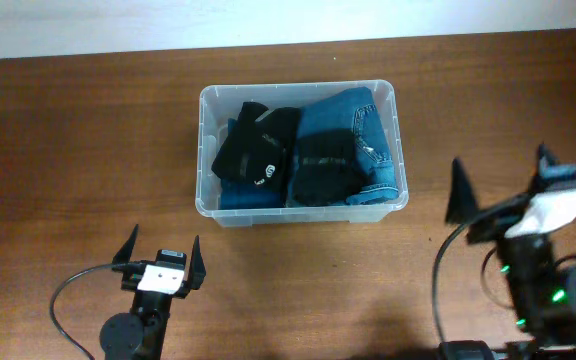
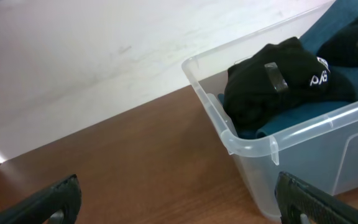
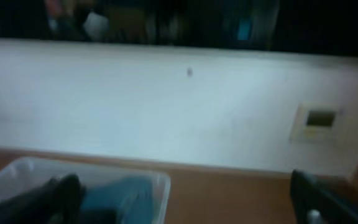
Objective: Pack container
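The clear container (image 1: 205,150) holds blue jeans (image 1: 358,125) and black garments (image 1: 258,145).

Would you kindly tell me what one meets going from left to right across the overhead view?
Left gripper → black garment with white logo → plain black garment → right gripper; both garments lie in the container.

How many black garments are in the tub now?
2: black logo-marked garment, left side of the clear plastic tub; second black garment right of it. Others may hide beneath.

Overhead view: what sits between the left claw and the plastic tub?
Nothing; only bare wooden table separates the left gripper from the container, shown overhead.
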